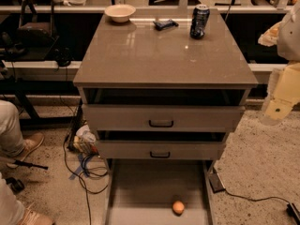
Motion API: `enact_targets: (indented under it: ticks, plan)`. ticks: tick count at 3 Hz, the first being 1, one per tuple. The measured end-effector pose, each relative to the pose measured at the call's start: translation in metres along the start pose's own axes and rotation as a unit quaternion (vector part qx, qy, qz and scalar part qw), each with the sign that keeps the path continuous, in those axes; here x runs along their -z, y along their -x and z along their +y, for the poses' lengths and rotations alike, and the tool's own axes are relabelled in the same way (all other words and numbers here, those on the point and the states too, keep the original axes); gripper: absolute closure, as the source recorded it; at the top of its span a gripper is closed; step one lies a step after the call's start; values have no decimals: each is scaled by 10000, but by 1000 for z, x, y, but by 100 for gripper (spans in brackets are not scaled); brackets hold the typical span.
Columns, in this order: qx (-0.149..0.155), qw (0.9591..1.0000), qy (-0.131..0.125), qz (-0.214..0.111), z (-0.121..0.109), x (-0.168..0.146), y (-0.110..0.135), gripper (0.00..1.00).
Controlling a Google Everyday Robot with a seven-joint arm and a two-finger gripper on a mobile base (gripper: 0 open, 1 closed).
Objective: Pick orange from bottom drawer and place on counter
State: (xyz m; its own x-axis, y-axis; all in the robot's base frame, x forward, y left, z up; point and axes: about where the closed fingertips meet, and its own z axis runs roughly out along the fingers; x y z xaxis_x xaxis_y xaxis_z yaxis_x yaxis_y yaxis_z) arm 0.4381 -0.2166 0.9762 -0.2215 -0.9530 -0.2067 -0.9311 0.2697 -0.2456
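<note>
- While the orange [178,207] sits low in the bottom drawer [140,191], right of centre at the near end, nothing touches it, and there's bare tray floor to its left and on its far side.
- That drawer is pulled well out, with a low rail down each side; the two upper drawers [161,118] overhang its far end.
- Up top, the counter [154,55] carries a bowl [120,12] far left, a small black object [166,24] and a soda can [199,21] far right; from there it's bare glossy surface to the thin front edge.
- Over at the right edge hangs the arm [285,86], its cream link angled downward, just off the counter's near right corner.
- The gripper [275,110] is at the arm's lower end, higher than the counter top and well apart from the orange; how wide it stands, I can't tell.
- Cables [86,170] lie on the floor left of the drawer.
</note>
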Motion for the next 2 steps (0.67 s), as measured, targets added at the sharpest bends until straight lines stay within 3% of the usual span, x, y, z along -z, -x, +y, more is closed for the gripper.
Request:
enact_targets:
  ticks: [1, 2]
  plan:
    - [0, 10000, 0, 0, 0, 0, 0, 0]
    - [-132, 9995, 161, -224, 3, -11, -5, 0]
